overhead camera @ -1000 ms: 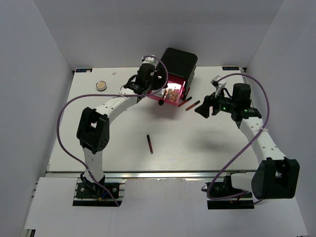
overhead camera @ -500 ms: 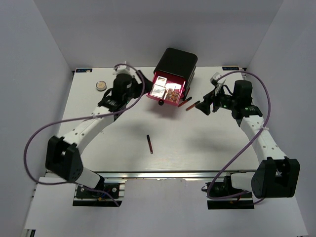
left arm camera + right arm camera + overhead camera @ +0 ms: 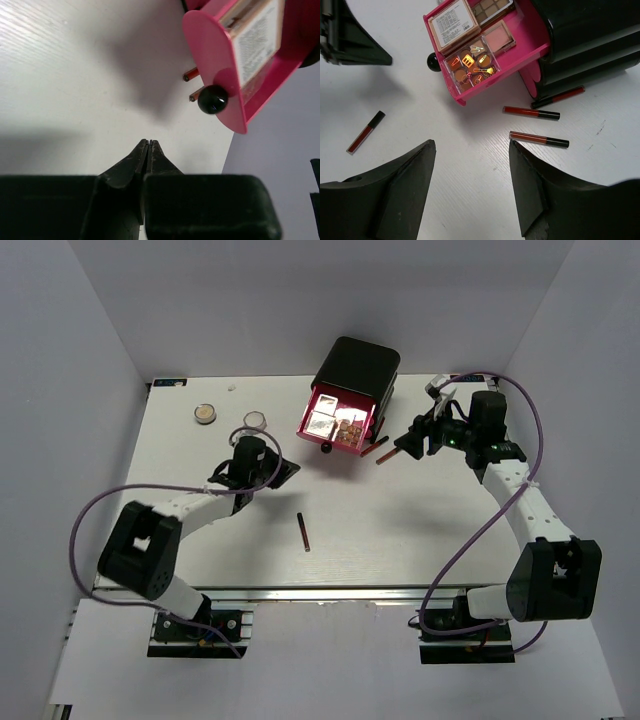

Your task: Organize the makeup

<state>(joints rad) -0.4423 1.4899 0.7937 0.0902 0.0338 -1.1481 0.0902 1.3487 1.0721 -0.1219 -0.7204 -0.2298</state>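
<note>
Right wrist cam shows the open pink drawer (image 3: 520, 62) holding eyeshadow palettes (image 3: 454, 22), w/ three dark red sticks (image 3: 531, 113) just beside the black box (image 3: 590, 35). Right gripper (image 3: 470, 150) fingers are wide apart above them. Top view adds two round compacts (image 3: 205, 414) far left and a lone stick (image 3: 303, 532) mid-table. Left gripper (image 3: 148, 145) tips are pressed together, near drawer knob (image 3: 212, 99).

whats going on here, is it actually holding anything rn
The robot is partway through a tidy-up. A black box has one pink drawer pulled open with palettes inside. The left gripper is shut and empty, near the table left of the drawer. The right gripper hangs open, holding nothing, above three red-and-black sticks lying beside the box. One more stick lies alone mid-table, and two round compacts sit at the back left.
</note>
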